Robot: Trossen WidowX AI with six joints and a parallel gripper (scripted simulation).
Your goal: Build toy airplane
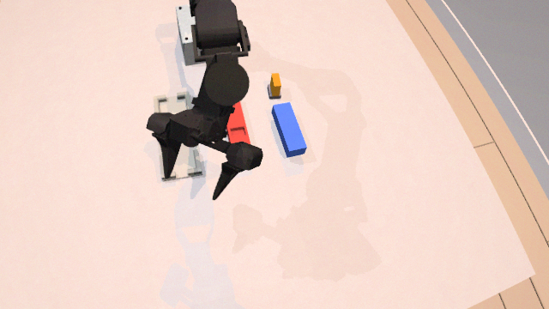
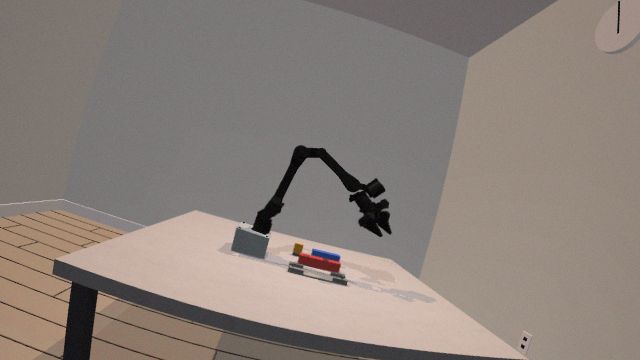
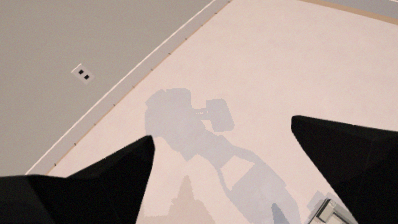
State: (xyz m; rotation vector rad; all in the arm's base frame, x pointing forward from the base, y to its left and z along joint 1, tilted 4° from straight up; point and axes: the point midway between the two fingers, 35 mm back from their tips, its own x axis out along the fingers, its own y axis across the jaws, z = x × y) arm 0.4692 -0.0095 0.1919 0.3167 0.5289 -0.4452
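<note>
The red fuselage (image 1: 238, 117) (image 2: 320, 263) lies on the table beside the cradle, partly hidden by the arm in the top view; a socket shows in its top. The pale cradle (image 1: 184, 163) (image 2: 296, 269) holds no part that I can see; its corner (image 3: 332, 214) shows at the wrist view's bottom right. The blue wing (image 1: 289, 128) (image 2: 326, 255) lies flat on the fuselage's other side. The orange tail fin (image 1: 275, 83) (image 2: 298, 248) stands upright near the wing's end, a dark piece at its foot. My gripper (image 1: 190, 187) (image 2: 385, 233) (image 3: 222, 132) is wide open, empty and high above the table.
The grey arm base (image 1: 185, 26) (image 2: 250, 241) stands behind the cradle. The table's edge (image 2: 165, 302) runs along the near side in the exterior view. A wall socket (image 3: 82, 74) shows beyond the table in the wrist view. Arm shadows fall across the table top.
</note>
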